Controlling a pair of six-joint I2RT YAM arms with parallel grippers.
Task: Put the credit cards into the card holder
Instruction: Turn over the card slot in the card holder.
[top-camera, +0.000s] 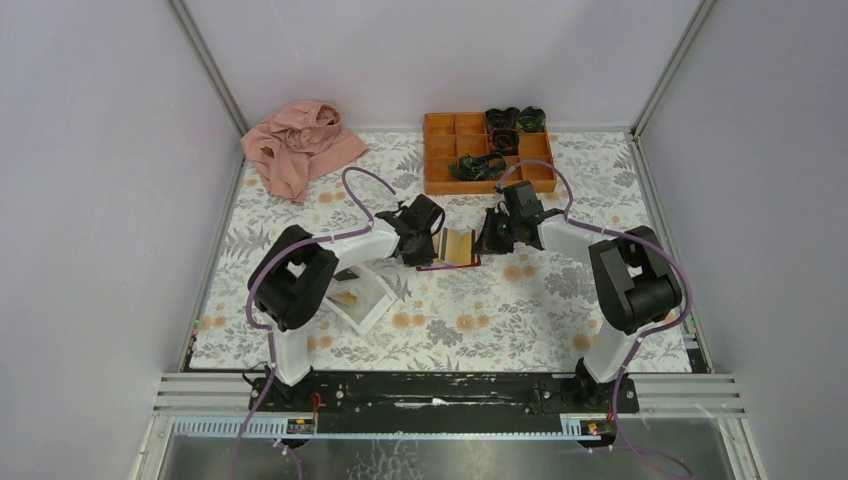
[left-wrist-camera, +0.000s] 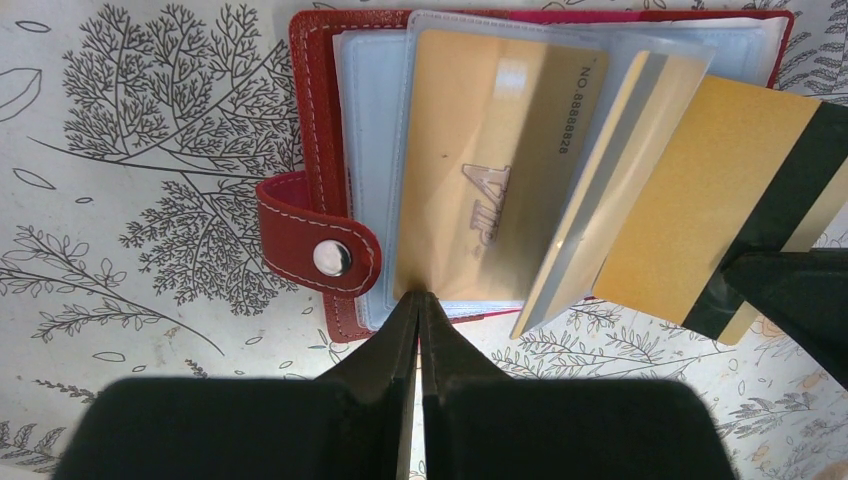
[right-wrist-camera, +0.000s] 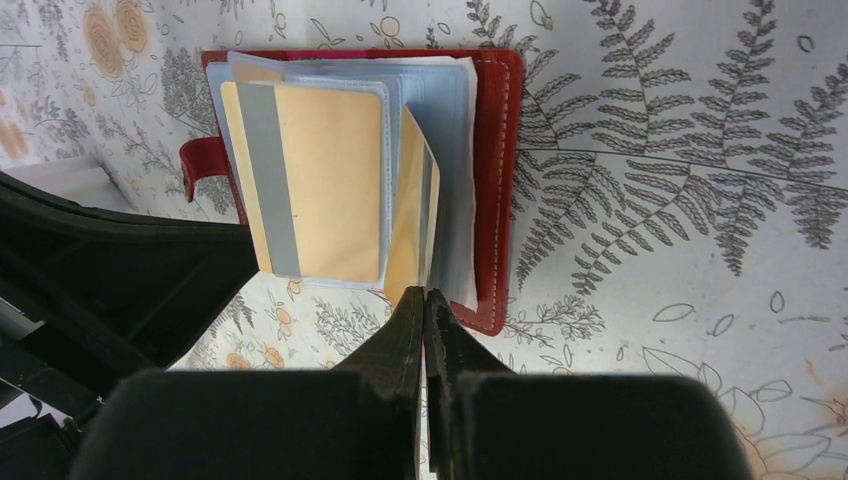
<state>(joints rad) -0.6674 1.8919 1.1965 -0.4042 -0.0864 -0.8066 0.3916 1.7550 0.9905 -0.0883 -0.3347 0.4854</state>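
Note:
The card holder (top-camera: 458, 247) lies open on the cloth between both grippers, its dark-red cover (left-wrist-camera: 310, 120) and snap tab facing up with the pale blue sleeves fanned out. My left gripper (left-wrist-camera: 420, 298) is shut on the near edge of a clear sleeve that holds a gold credit card (left-wrist-camera: 490, 170). My right gripper (right-wrist-camera: 424, 295) is shut on a second gold credit card (right-wrist-camera: 410, 225), seen edge-on among the sleeves. In the left wrist view that black-striped card (left-wrist-camera: 715, 205) slants up from the sleeves. Another card (top-camera: 345, 297) lies in the white tray.
The white tray (top-camera: 372, 305) sits beside the left arm. An orange compartment box (top-camera: 440, 150) with dark bands stands at the back, and a pink cloth (top-camera: 300, 145) lies at the back left. In the top view the left gripper (top-camera: 430, 240) and the right gripper (top-camera: 488, 238) nearly meet.

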